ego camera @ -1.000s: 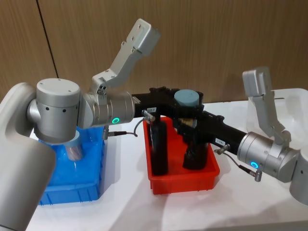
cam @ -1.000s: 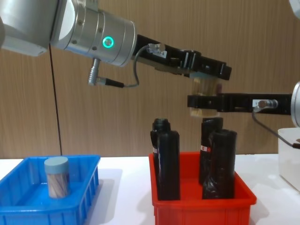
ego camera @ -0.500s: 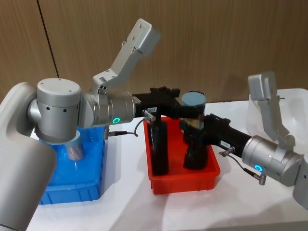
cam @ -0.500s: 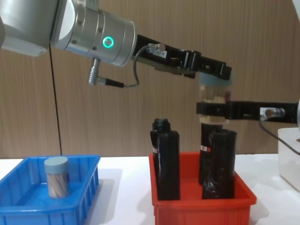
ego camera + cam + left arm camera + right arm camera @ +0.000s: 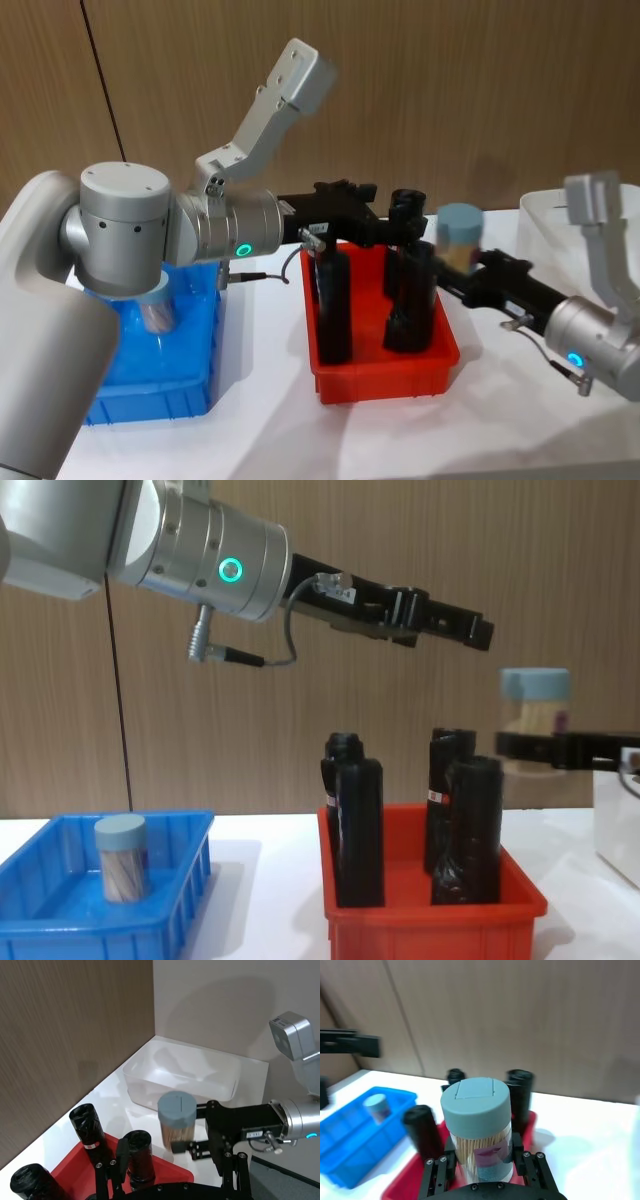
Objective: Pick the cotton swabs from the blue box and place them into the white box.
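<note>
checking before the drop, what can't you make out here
Head view: left arm hides part of the blue box and its cotton swab tub.
Chest view: right edge cuts off the white box.
Right wrist view: label on the tub in the right gripper is blurred.

left arm (image 5: pixel 200 225): brushed silver drum joints, pale grey links | green ring light (image 5: pixel 231 570) on wrist | grey plug (image 5: pixel 203 640) + thin grey cable (image 5: pixel 262 662) | left gripper (image 5: pixel 470 630): black, long, flat | right arm (image 5: pixel 600 345): same silver, cyan ring light (image 5: pixel 574 360) | right gripper (image 5: pixel 482 1162): black, small silver screws (image 5: pixel 440 1159), white label (image 5: pixel 252 1133)
</note>
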